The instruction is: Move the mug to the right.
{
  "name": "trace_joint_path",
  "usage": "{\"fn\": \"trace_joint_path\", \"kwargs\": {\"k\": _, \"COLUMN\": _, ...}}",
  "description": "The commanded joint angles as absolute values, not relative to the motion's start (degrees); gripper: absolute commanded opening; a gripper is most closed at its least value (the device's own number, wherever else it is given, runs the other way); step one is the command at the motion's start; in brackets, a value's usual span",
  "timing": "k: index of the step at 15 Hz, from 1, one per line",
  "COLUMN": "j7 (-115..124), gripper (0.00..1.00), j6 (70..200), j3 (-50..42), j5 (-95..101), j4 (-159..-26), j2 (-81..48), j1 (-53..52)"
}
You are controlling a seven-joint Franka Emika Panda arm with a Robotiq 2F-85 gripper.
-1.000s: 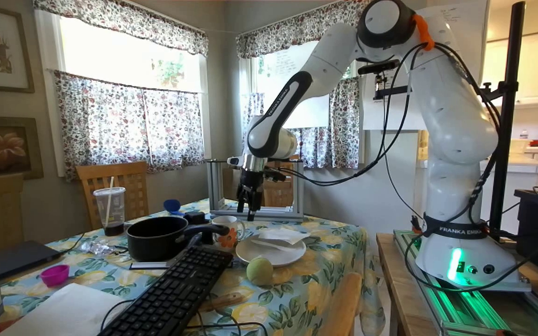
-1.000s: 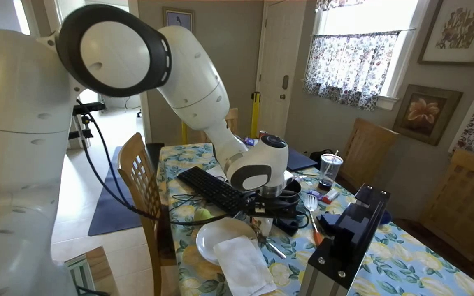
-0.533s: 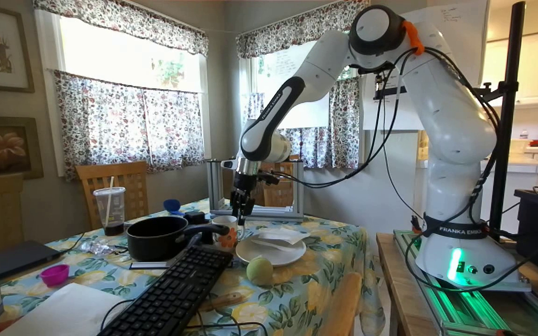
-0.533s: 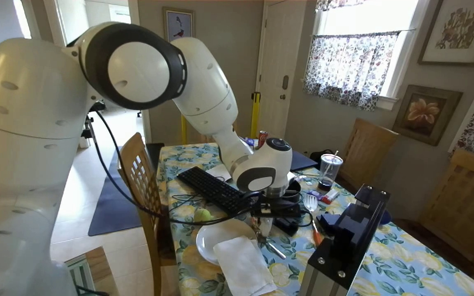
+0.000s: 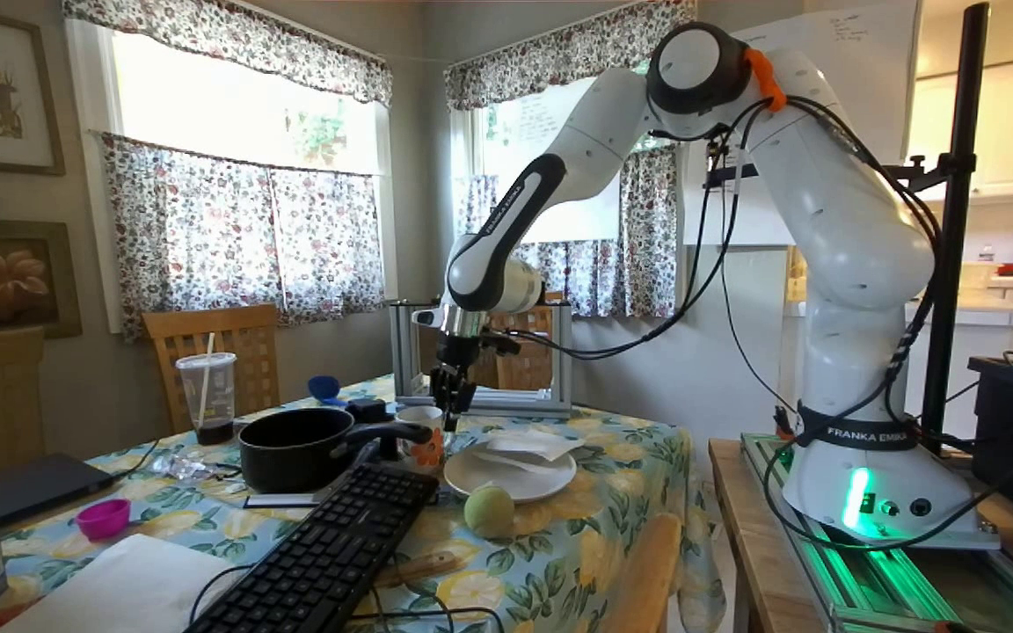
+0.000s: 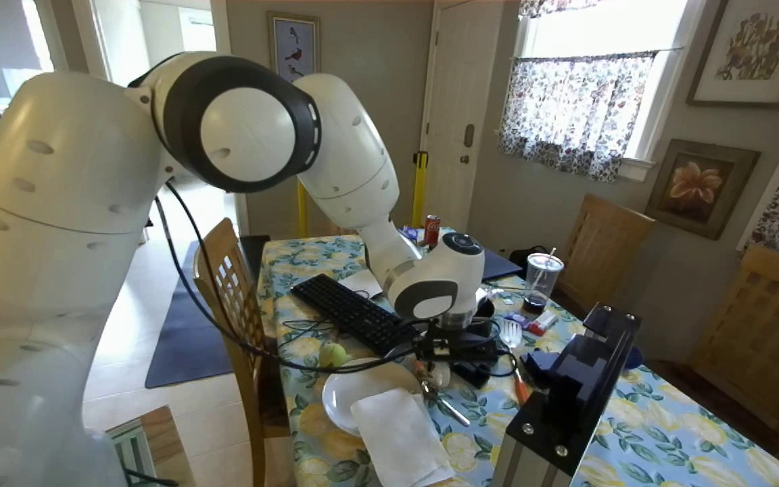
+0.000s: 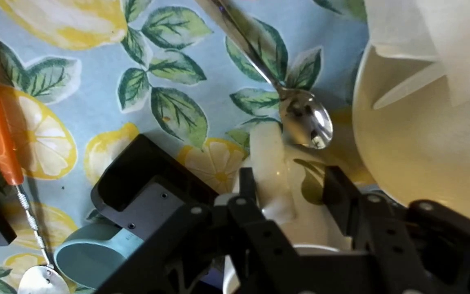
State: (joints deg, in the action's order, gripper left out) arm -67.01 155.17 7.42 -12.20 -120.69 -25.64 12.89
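Observation:
The mug, white with an orange flower, stands on the table in an exterior view, between the pot's handle and the plate. From above, in the wrist view, its pale body shows a green leaf, and its handle points away from the gripper base. My gripper is open, its fingers low on either side of that handle. The left finger is close to the handle; a gap shows before the right one. Contact is unclear. An exterior view shows the gripper right beside the mug. Part of the rim is hidden behind the gripper.
A black pot and a keyboard are close to the mug. On its other side are a white plate and a green ball. A spoon lies past the handle. A metal frame stands behind.
My gripper has come down and moved left in the exterior view, reaching the mug's handle side. Its jaws have narrowed. The mug seems to have shifted very slightly left.

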Motion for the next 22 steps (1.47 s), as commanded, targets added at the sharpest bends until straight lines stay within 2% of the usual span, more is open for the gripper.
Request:
{"fn": "trace_joint_path", "kwargs": {"k": 1, "j7": -67.76, "gripper": 0.16, "j6": 153.49, "j3": 8.17, "j5": -10.88, "j4": -118.39, "j2": -26.96, "j1": 13.5}}
{"fn": "trace_joint_path", "kwargs": {"k": 3, "j7": -67.72, "gripper": 0.02, "j6": 153.24, "j3": 8.01, "j5": -10.38, "j4": -118.72, "j2": -26.44, "j1": 13.23}}
{"fn": "trace_joint_path", "kwargs": {"k": 4, "j7": -67.55, "gripper": 0.02, "j6": 153.26, "j3": 7.92, "j5": -10.18, "j4": -119.12, "j2": -26.07, "j1": 13.04}}
{"fn": "trace_joint_path", "kwargs": {"k": 5, "j7": -67.59, "gripper": 0.06, "j6": 153.36, "j3": 8.06, "j5": -10.21, "j4": -119.53, "j2": -25.81, "j1": 13.03}}
{"fn": "trace_joint_path", "kwargs": {"k": 8, "j7": -67.17, "gripper": 0.05, "j6": 153.52, "j3": 9.36, "j5": -12.1, "j4": -120.56, "j2": -24.96, "j1": 13.39}}
{"fn": "trace_joint_path", "kwargs": {"k": 13, "j7": -64.51, "gripper": 0.05, "j6": 150.99, "j3": 12.26, "j5": -17.73, "j4": -125.83, "j2": -16.33, "j1": 13.89}}
{"fn": "trace_joint_path", "kwargs": {"k": 22, "j7": -49.4, "gripper": 0.05, "j6": 151.5, "j3": 4.85, "j5": -19.51, "j4": -132.23, "j2": -3.36, "j1": 10.22}}
